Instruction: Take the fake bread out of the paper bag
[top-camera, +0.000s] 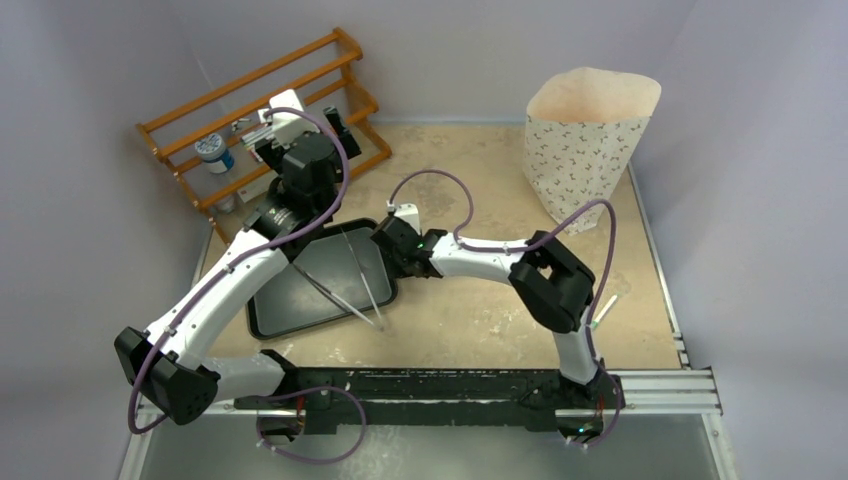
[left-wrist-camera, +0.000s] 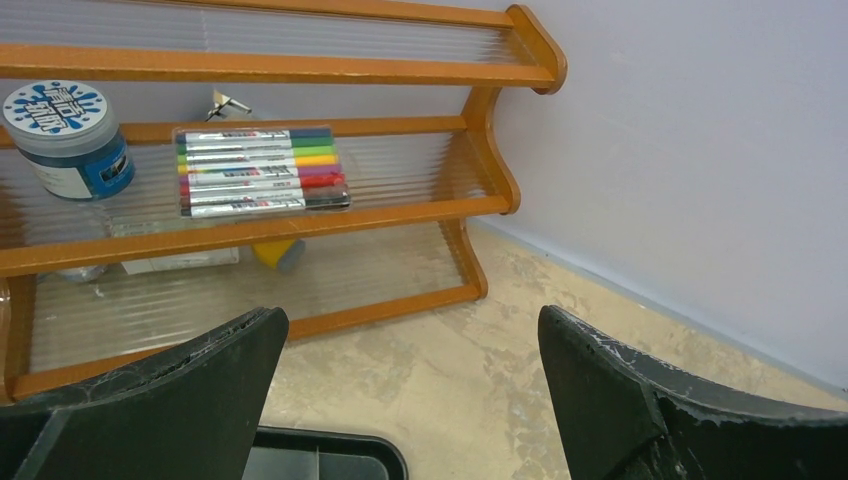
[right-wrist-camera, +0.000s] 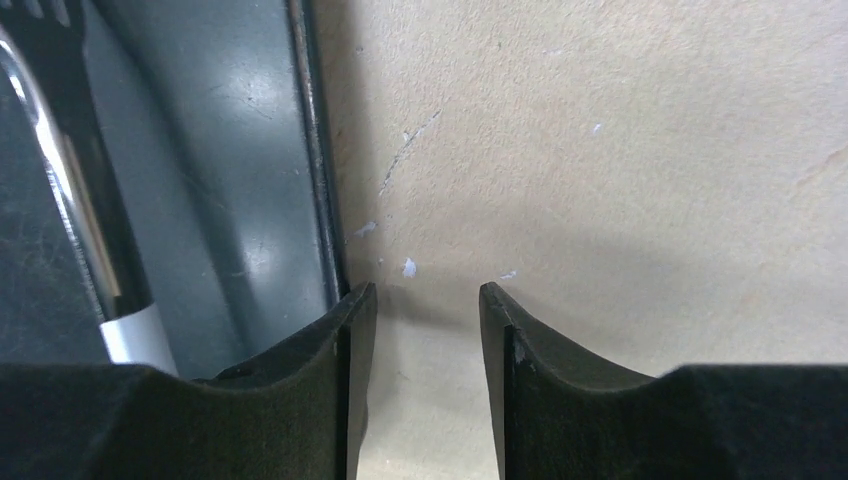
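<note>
Nearest, a rail (top-camera: 480, 385) along the table's front edge, both arm bases bolted on it; beyond that, a mottled beige tabletop (top-camera: 470, 310), scuffed and flecked with small white chips in the right wrist view; on the left half, a black tray (top-camera: 290, 305) with metal tongs (top-camera: 366, 290) lying across it; right gripper (right-wrist-camera: 427, 295) low over bare tabletop just beside the tray's right rim, fingers a little apart, nothing between them; further back on the left, left gripper (left-wrist-camera: 410, 320) spread wide and empty, facing a wooden rack (left-wrist-camera: 480, 170) with a marker set (left-wrist-camera: 260, 170) and a blue-and-white jar (left-wrist-camera: 65, 140) on its shelf; near the far right corner, well apart from both grippers, the paper bag (top-camera: 585, 150) upright, mouth open, peach inside, contents hidden below the rim; pale lavender walls (top-camera: 480, 60) closing in three sides.
</note>
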